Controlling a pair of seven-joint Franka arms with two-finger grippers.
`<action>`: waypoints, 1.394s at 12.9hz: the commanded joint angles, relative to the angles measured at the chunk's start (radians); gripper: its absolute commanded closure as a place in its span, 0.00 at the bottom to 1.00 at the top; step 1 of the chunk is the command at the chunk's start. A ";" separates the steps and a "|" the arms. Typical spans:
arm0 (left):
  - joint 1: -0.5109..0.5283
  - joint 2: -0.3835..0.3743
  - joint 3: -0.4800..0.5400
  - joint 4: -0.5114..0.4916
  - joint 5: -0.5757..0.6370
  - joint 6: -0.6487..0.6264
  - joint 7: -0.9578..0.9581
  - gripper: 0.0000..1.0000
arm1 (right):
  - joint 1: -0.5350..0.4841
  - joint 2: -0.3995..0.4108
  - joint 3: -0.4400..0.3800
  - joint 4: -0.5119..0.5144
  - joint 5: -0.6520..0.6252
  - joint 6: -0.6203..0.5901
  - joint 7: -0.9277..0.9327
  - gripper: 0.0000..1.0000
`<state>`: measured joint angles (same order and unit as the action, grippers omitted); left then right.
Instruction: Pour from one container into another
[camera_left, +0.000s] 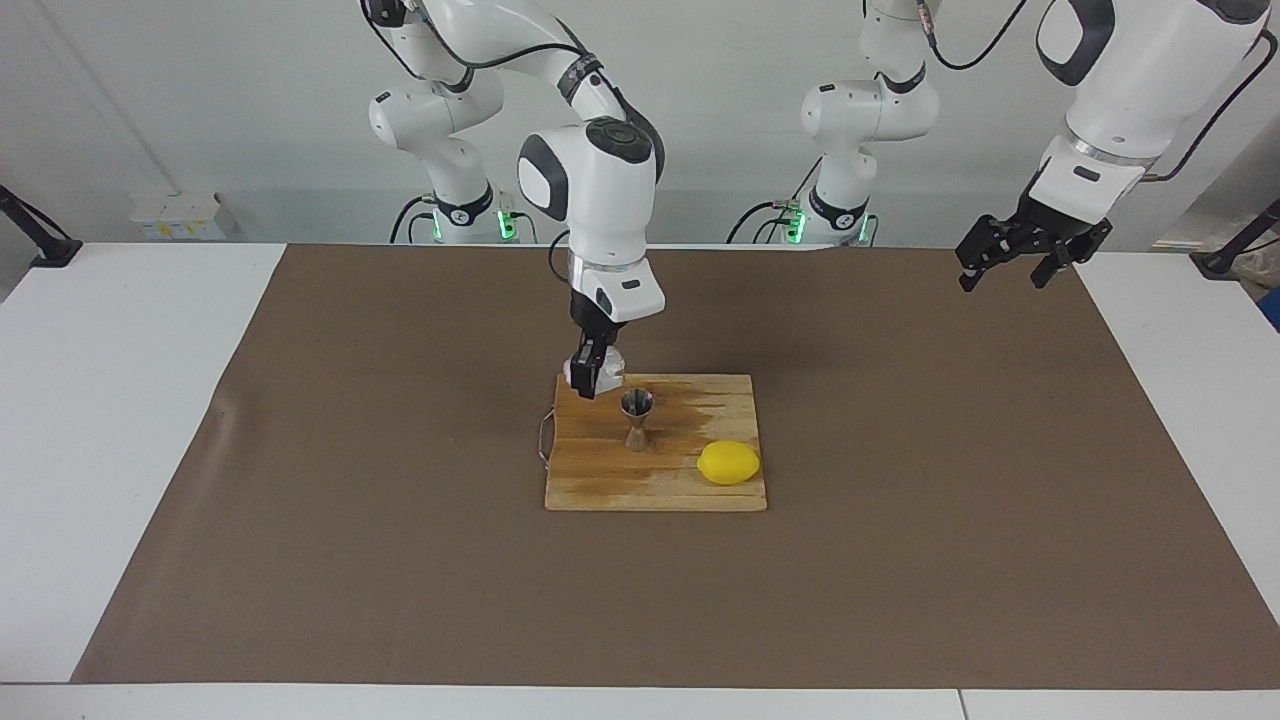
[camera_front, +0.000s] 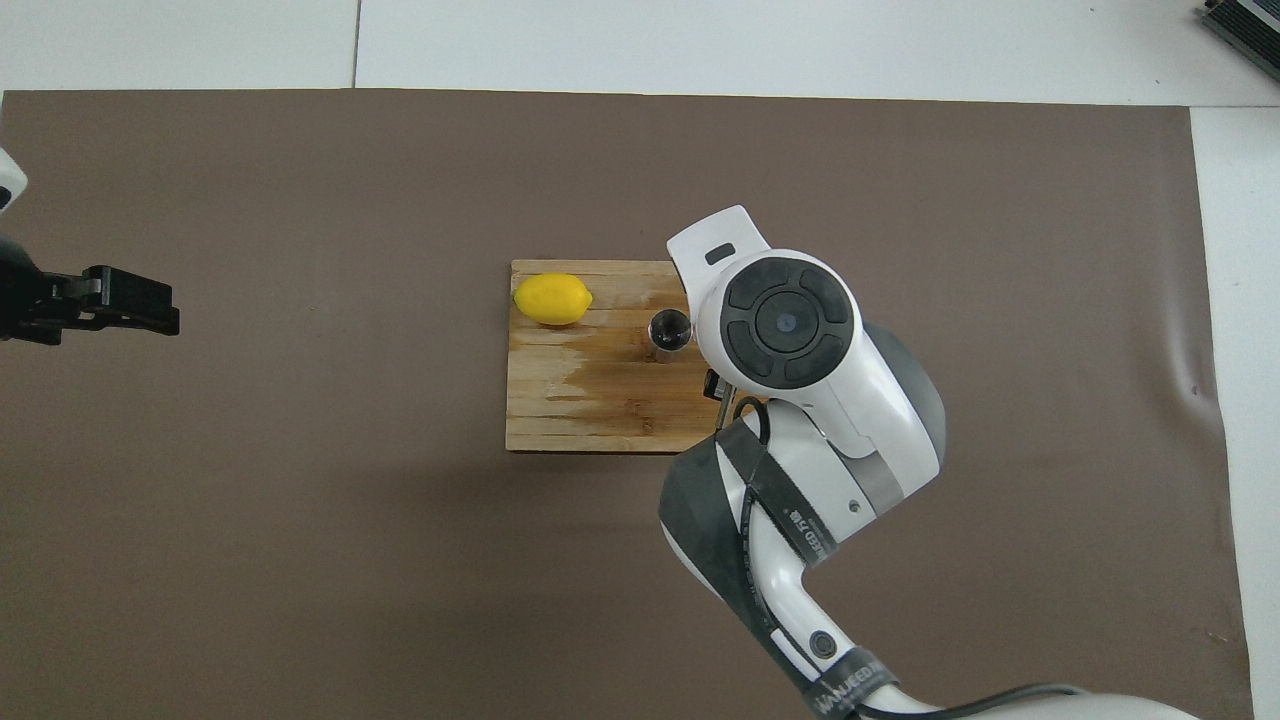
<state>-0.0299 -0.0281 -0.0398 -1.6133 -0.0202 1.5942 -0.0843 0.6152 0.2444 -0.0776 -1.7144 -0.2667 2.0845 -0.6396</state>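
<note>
The clear glass cup (camera_left: 610, 366) is held in my right gripper (camera_left: 592, 382), which is shut on it high above the wooden board (camera_left: 600, 485), toward the right arm's end. I cannot tell whether the cup is tilted. The steel jigger (camera_left: 637, 420) stands upright on the board lower than the cup and a little to its side; it also shows in the overhead view (camera_front: 670, 330). In the overhead view the right hand hides the cup. My left gripper (camera_left: 1020, 262) is open and empty, and waits raised over the mat at the left arm's end.
A yellow lemon (camera_left: 729, 462) lies on the board at its corner farthest from the robots, toward the left arm's end. The board has a dark wet-looking stain (camera_front: 610, 375). A brown mat (camera_left: 900, 560) covers the table.
</note>
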 joint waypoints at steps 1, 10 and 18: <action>0.015 -0.007 -0.012 -0.004 0.017 -0.014 0.005 0.00 | 0.012 0.012 0.001 0.024 -0.049 -0.011 0.021 0.92; 0.016 -0.007 -0.012 -0.004 0.017 -0.014 0.005 0.00 | 0.014 0.013 0.001 0.018 -0.068 0.000 0.021 0.93; 0.016 -0.007 -0.012 -0.004 0.017 -0.014 0.005 0.00 | 0.012 0.015 0.012 0.012 -0.071 0.032 0.014 0.94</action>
<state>-0.0299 -0.0281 -0.0398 -1.6133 -0.0202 1.5941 -0.0843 0.6314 0.2488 -0.0759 -1.7120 -0.3051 2.0990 -0.6396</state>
